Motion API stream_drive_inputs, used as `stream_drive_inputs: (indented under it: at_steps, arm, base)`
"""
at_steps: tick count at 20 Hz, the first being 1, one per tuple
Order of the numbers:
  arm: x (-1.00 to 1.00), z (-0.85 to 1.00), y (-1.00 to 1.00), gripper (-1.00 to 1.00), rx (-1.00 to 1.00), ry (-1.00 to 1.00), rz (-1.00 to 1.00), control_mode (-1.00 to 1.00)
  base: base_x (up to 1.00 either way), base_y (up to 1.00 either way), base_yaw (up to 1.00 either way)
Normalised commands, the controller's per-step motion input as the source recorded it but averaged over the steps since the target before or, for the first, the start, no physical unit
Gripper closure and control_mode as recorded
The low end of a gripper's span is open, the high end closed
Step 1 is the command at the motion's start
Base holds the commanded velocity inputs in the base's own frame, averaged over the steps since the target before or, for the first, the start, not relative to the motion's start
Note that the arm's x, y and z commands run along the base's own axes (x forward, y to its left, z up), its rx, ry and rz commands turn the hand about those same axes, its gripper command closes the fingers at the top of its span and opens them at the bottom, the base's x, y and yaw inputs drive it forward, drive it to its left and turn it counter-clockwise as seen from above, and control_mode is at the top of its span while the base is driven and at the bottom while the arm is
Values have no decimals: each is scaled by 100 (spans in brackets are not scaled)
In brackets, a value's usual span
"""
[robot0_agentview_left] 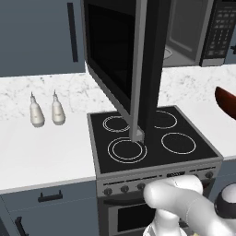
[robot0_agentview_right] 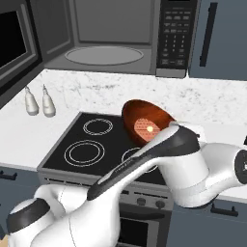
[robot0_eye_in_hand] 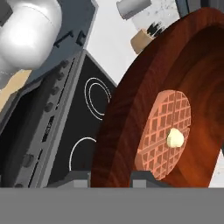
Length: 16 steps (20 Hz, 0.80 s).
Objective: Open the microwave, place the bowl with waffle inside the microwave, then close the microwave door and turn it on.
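The microwave hangs above the stove with its cavity and turntable showing and the keypad strip on its right. The microwave door is swung wide open, sticking out over the stove's left rings. My gripper is shut on the rim of the reddish-brown bowl, which is held tilted in the air over the stove's right side, below the cavity. The waffle lies inside it with a pale dab on top. The bowl's edge also shows at the right border of the left base view.
Below sits the black four-ring stove with knobs along its front. Two white bottles stand on the white counter to its left. A tan holder and a grey cylinder stand on the counter beyond the bowl.
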Motion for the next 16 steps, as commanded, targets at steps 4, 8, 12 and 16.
stream_drive_inputs:
  at_steps: [4, 8, 12, 16]
  arm:
    - [-5, 51, 100, 100, -4, -26, 1, -100]
    - [0, 48, 99, 100, -13, -8, 0, -100]
    - [4, 69, 65, 100, -9, -1, 0, -100]
    - [48, 37, 34, 100, -13, 5, 0, -100]
  base:
    - [0, 0, 0]
    - [0, 0, 0]
    - [0, 0, 0]
    - [0, 0, 0]
